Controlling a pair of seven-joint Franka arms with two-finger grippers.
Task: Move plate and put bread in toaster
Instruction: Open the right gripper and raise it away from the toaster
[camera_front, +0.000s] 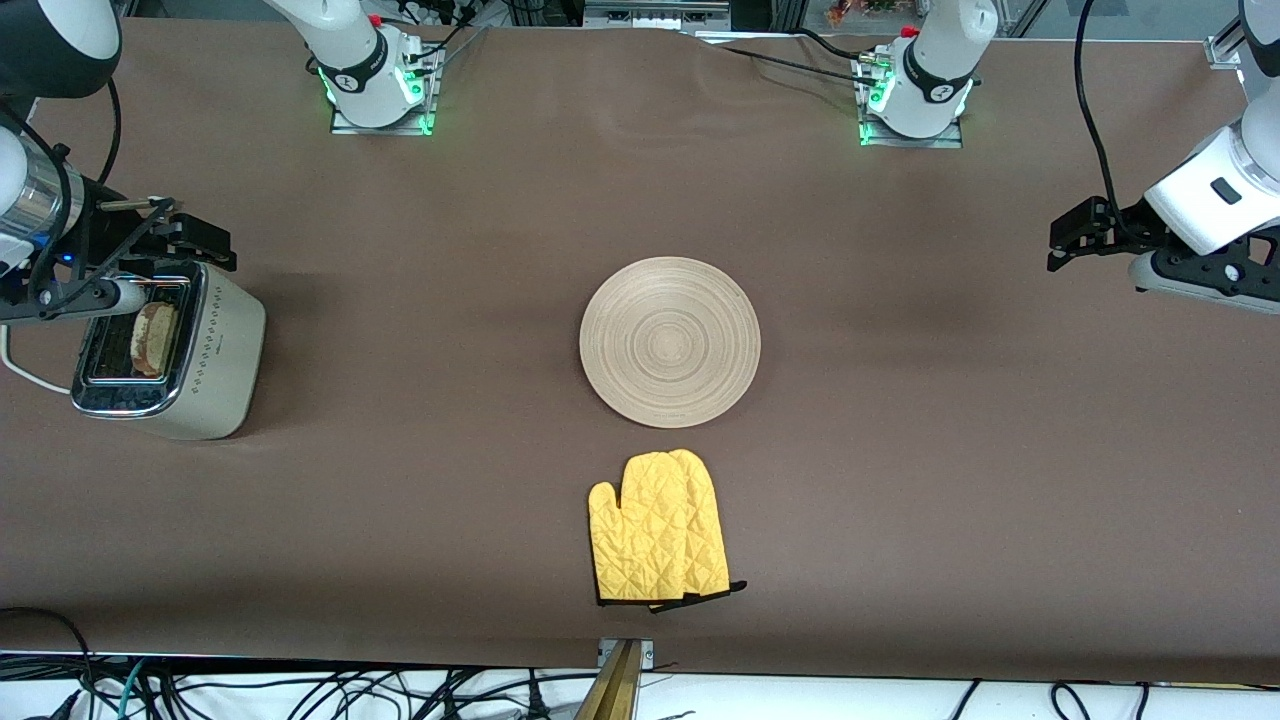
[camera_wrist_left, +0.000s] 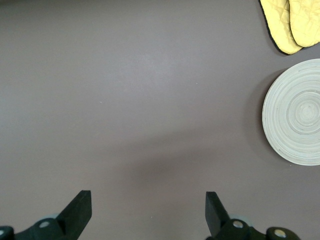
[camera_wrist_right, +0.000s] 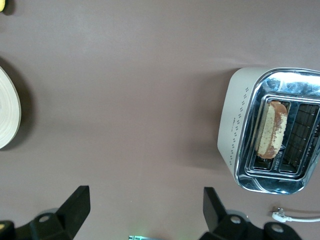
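Bread (camera_front: 153, 338) stands on edge in one slot of the toaster (camera_front: 215, 360), its brown crust up, and our right gripper (camera_front: 190, 240) is raised above that toaster at the right arm's end of the table. Its fingers (camera_wrist_right: 75, 207) are spread wide with nothing between them; in the right wrist view we see only bare brown table (camera_front: 900, 480) in the gap, with the toaster and its slice off to one side of the fingers. A white cord (camera_wrist_right: 297, 216) lies on the table next to the toaster.

Our left gripper (camera_front: 1072, 238) waits in the air over the left arm's end of the table. Its fingers (camera_wrist_left: 77, 210) are also wide apart and hold nothing, touching nothing.

We find the plate (camera_front: 670, 341) flat on the table at the middle, well apart from both grippers and roughly between them. A yellow oven mitt (camera_front: 658, 528) lies just beside the plate, nearer to the front camera, and is likewise well away from either gripper.
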